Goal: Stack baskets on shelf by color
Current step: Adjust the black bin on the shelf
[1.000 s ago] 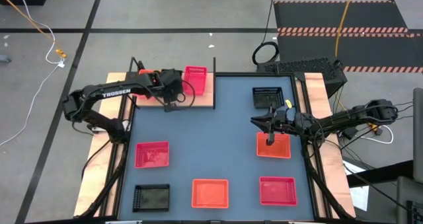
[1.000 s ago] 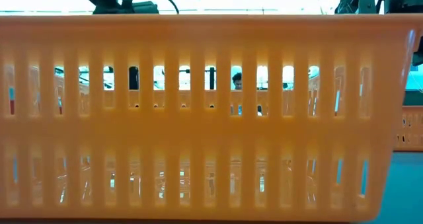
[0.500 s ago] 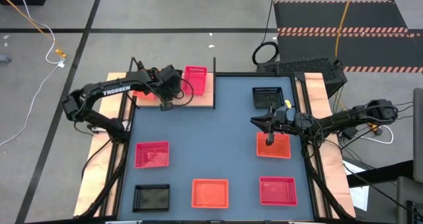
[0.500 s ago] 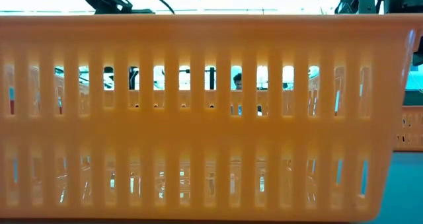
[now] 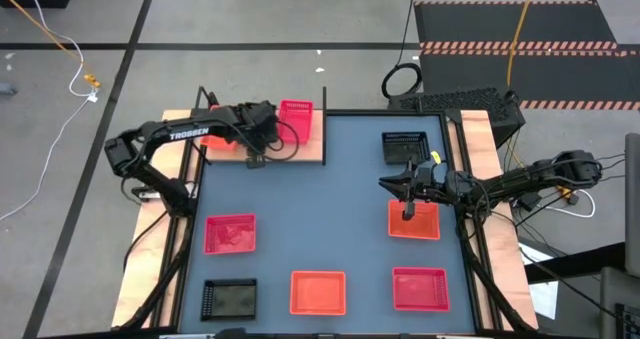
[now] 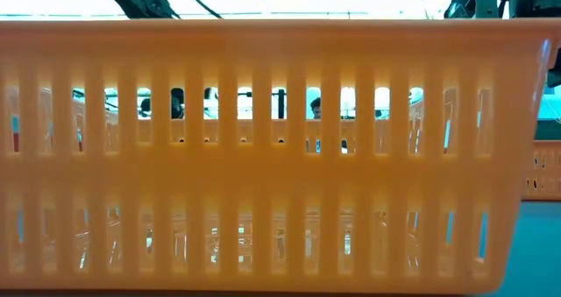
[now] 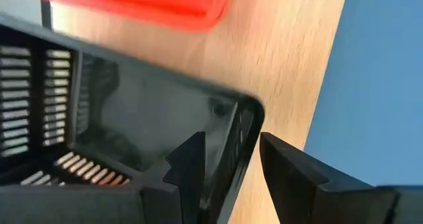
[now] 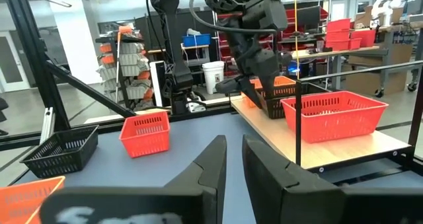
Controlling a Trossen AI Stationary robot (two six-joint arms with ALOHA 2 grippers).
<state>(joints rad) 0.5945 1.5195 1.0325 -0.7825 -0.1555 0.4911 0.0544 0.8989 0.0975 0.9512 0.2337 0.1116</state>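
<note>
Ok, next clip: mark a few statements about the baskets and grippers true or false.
1. The left gripper has its fingers either side of a held black basket's wall, over the shelf. True.
2. The right gripper is above a black basket. False: it is above an orange basket.
3. A pink-red basket sits on the shelf. True.
4. No black baskets remain on the blue tabletop. False: two remain, the far black basket and the near black basket.
</note>
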